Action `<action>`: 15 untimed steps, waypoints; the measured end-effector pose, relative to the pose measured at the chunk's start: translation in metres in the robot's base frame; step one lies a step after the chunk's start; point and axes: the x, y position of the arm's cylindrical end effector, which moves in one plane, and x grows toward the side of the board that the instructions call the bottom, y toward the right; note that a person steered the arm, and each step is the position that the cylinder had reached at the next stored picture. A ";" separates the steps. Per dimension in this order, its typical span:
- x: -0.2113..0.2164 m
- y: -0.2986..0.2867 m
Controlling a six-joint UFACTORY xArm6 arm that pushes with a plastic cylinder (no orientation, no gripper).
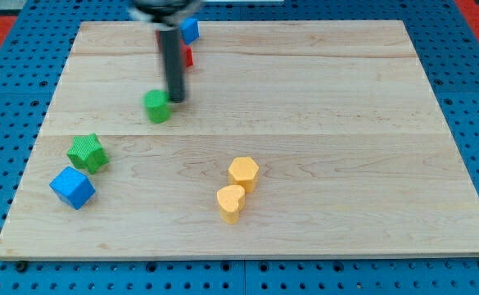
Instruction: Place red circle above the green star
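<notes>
The red block (187,56) sits near the view's top, mostly hidden behind my rod, so its shape cannot be made out. The green star (88,153) lies at the view's left, well below and left of the red block. My tip (176,100) rests just right of a small green block (158,106), touching or nearly touching it, and below the red block.
A blue block (190,30) lies at the top edge just above the red one. A blue cube (73,188) sits below the green star. A yellow hexagon (243,173) and a yellow heart (231,202) lie at lower centre. The wooden board (345,123) ends on all sides.
</notes>
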 end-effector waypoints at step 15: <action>0.019 -0.051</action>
